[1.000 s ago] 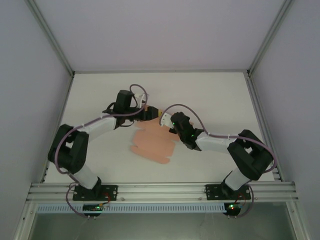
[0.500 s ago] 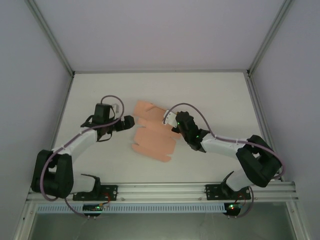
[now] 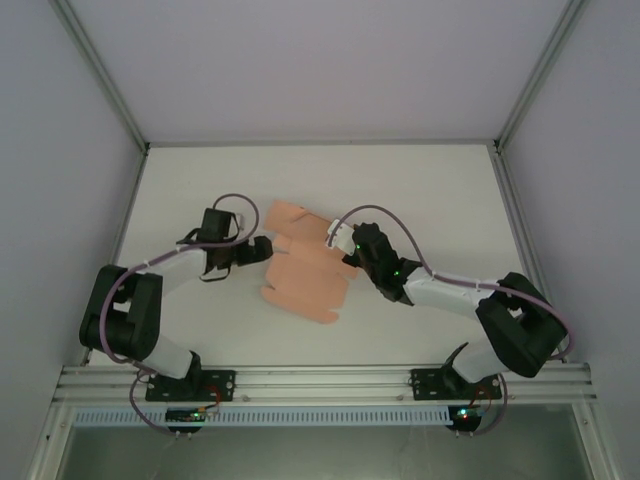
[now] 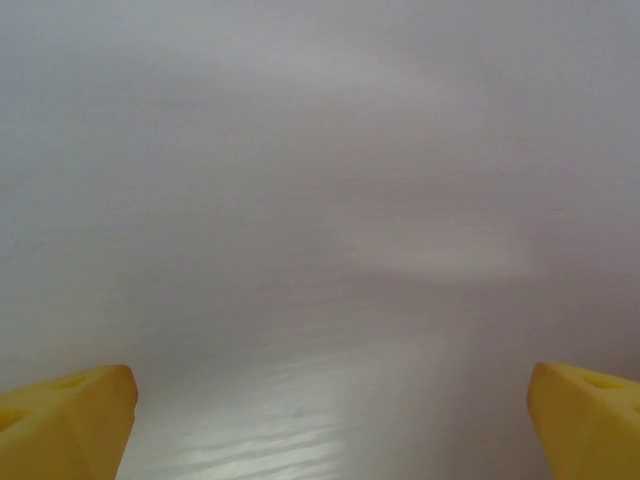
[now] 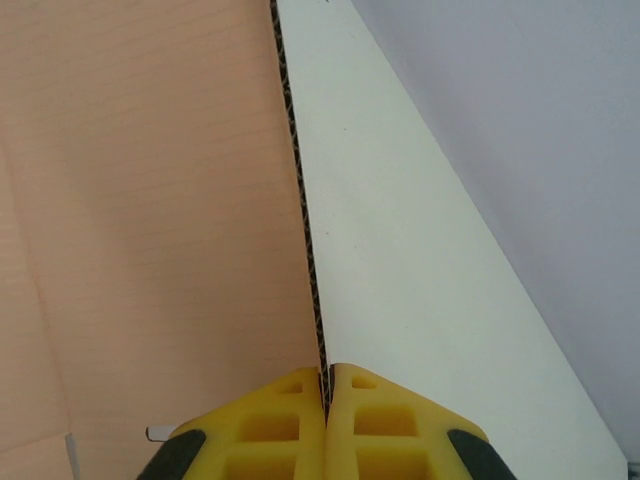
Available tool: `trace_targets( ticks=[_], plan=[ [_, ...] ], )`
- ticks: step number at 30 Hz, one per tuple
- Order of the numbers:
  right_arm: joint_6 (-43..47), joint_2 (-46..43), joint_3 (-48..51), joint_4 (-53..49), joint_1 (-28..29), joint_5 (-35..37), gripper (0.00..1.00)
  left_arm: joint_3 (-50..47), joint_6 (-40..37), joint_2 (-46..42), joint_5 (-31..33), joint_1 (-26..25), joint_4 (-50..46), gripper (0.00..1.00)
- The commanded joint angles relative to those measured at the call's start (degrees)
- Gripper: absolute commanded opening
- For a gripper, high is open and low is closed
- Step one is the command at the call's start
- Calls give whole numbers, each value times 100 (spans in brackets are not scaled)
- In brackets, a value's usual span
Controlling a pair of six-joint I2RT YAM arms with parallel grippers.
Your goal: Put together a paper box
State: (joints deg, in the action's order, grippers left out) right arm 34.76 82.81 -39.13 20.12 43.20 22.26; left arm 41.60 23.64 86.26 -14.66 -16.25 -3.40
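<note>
Here's the box (image 3: 305, 275), and it's no box yet: a flat salmon-pink die-cut sheet lying about mid-bench, a touch toward the left edge. Its long axis runs from the far edge to the near edge on a slant, the far end leaning right and the near end leaning left. The outline is notched, with rounded flaps at the far end and along the near end.

Close up from the right wrist, the card (image 5: 150, 200) shows fine parallel ribbing across a matte face. Its cut edge shows a thin line of corrugated fluting. That edge runs straight down into the seam between the yellow fingertips (image 5: 270, 425). The right jaws are pressed tight together on the sheet's right-hand edge, pinching it. The white bench (image 5: 400, 250) lies smooth beside the card.

On the other side, the left arm (image 3: 170, 265) reaches in from the near-left corner. Its jaws sit just beside the sheet's left edge, and whether they touch it I can't tell. The left wrist view shows two blocky yellow fingertips (image 4: 65, 420) far apart at the bottom corners. Those jaws are spread wide and grip nothing, with pale, faintly glossy surface between them.
</note>
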Motion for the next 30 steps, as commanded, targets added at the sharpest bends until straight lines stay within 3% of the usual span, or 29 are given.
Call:
trace_targets(
  ticks=[1, 11, 13, 15, 17, 19, 23, 25, 30],
  plan=[
    [-255, -124, 35, -123, 7, -72, 0, -56, -296, -264, -470, -247, 653, 97],
    [-454, -92, 134, 184, 85, -220, 0, 204, -478, 390, -609, -827, 1008, 87],
    [-470, -104, 129, 220, 90, -234, 0, 281, -522, 555, -255, -981, 954, 81],
    [-487, -124, 142, 231, 84, -275, 0, 372, -581, 687, 495, -1188, 756, 80],
    [-497, -149, 131, 204, 89, -303, 0, 480, -598, 832, 1302, -1422, 523, 82],
    [-497, -145, 122, 164, 98, -288, 0, 562, -574, 923, 1594, -1528, 333, 83],
    [-271, -133, 55, -91, 108, -187, 0, 409, -506, 612, 1471, -1529, 329, 88],
    [170, -124, 31, -93, 86, -88, 0, 267, -526, 194, 1438, -1498, 330, 100],
    [1612, 21, 126, 595, 48, -12, 0, 237, -354, -866, 1281, -1051, -226, 99]
  ],
)
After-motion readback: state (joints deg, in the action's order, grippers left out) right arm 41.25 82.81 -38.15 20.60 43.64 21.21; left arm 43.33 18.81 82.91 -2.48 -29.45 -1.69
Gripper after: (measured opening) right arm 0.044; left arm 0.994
